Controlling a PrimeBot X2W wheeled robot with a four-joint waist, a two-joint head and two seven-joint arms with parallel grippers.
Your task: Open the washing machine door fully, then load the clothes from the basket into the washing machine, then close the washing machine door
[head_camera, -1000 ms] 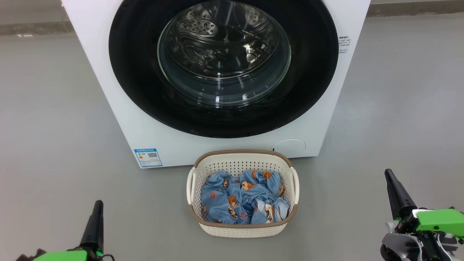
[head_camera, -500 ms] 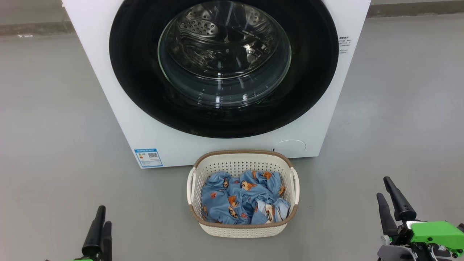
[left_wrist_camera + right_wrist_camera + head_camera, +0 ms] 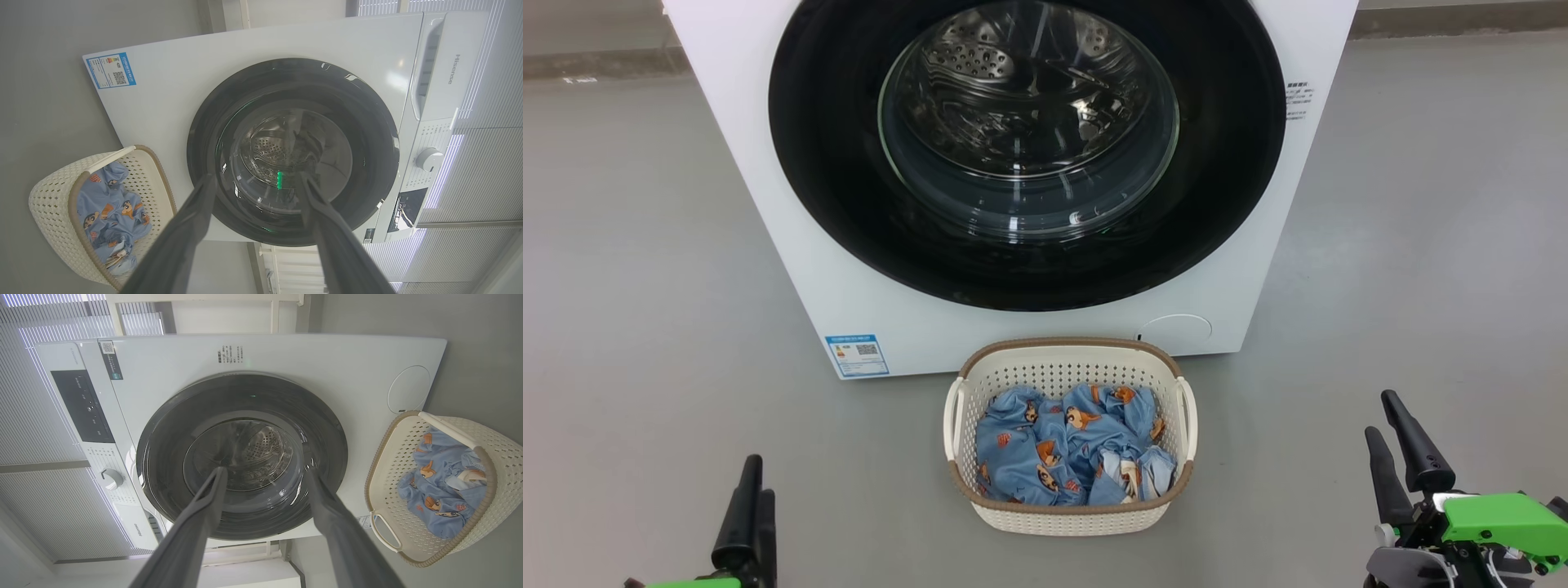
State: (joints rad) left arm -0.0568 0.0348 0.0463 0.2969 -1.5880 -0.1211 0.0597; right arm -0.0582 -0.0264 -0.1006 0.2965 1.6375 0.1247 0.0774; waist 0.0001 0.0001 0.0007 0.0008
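Grey floor (image 3: 645, 286) flanks basket (image 3: 1070, 343) | door (image 3: 833, 163) seemingly flush | left end effector (image 3: 759, 478), right end effector (image 3: 1380, 414) apart

In front of me, the grey floor (image 3: 1421, 245) is carrying the washing machine (image 3: 890, 327), with the basket (image 3: 1062, 518) sitting just before it.

Left pincer (image 3: 760, 476) now parted and lower, right pincer (image 3: 1380, 414) now parted

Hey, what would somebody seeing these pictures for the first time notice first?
The big glossy black washing machine door, shut on the front of the white washing machine, dominates the top of the head view, with the steel drum showing through it. On the grey floor just in front stands the cream basket holding blue cartoon-print clothes.
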